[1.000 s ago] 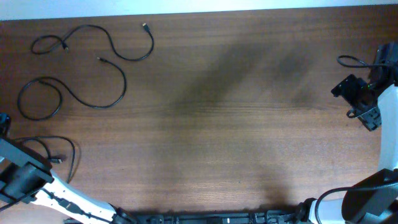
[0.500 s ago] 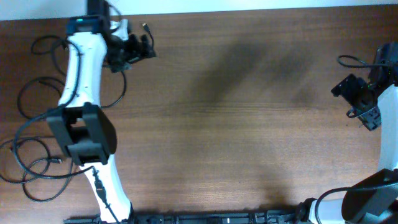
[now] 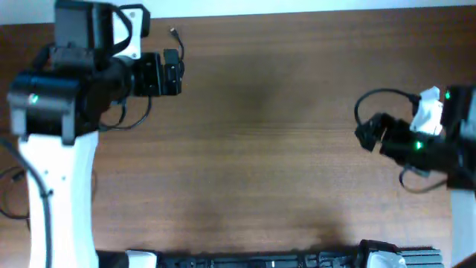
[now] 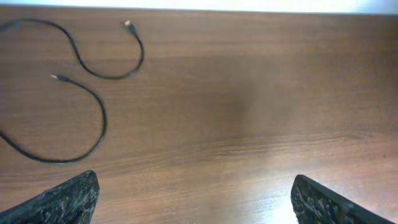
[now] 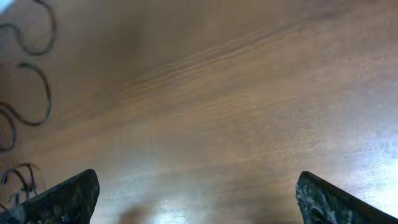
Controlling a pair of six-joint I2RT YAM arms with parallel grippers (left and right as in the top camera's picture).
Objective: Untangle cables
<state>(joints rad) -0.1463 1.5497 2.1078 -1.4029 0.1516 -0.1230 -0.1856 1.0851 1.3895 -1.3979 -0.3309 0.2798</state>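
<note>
The cables lie as separate thin black strands at the table's far left. In the overhead view one plug end (image 3: 175,33) shows just above my left gripper (image 3: 177,73), and another strand (image 3: 138,117) shows below the arm; the arm hides the rest. The left wrist view shows one strand (image 4: 99,76) curling to a plug and a second looping strand (image 4: 101,121), both well ahead of my open, empty left gripper (image 4: 196,205). My right gripper (image 3: 366,135) is over the table's right side. It is open and empty (image 5: 199,202), with several strands (image 5: 45,93) far off at the left.
The brown wooden table (image 3: 260,149) spans the view. My left arm (image 3: 56,112) covers much of the left side. A thicker black wire (image 3: 381,94) fixed to the right arm loops above its gripper. A bit of cable (image 3: 10,177) shows at the left edge.
My left arm has risen toward the camera, its gripper staying by the top-left cables. My right arm has moved left and up over the table.
</note>
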